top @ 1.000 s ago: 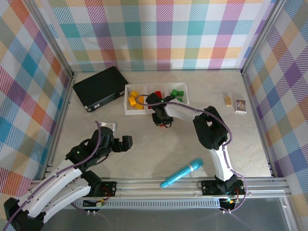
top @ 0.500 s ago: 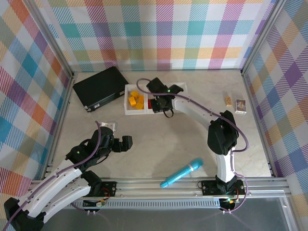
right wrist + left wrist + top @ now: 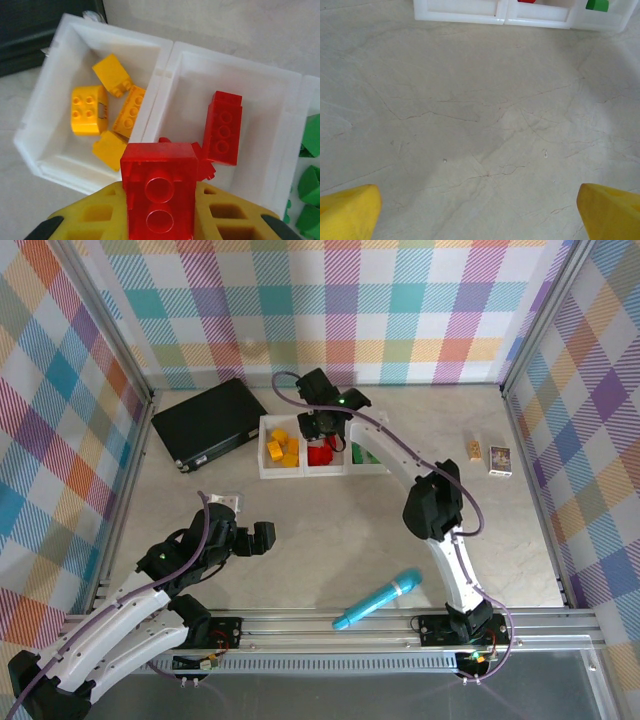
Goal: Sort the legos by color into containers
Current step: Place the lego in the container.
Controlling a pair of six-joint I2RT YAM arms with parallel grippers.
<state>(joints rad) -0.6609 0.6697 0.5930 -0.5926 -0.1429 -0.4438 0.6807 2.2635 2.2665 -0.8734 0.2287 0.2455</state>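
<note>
Our right claw point(image 3: 160, 220) is clamped on a red lego point(image 3: 159, 175) over the middle box point(image 3: 192, 95), where other red bricks lie. Next we should let go. Our left claw point(image 3: 262, 538) hangs wide apart above the table point(image 3: 330, 540).

Pale stone-look table point(image 3: 300, 550), thin dark veins and a few specks across it, matte. Plaid fabric walls point(image 3: 330, 310) behind the table and on both its sides: pastel checks in orange, teal, purple, yellow, white. Silver metal posts point(image 3: 115, 340) at the table's back corners, silver rail point(image 3: 290, 632) along its near edge. Even, soft light; faint shadows on the table.
</note>
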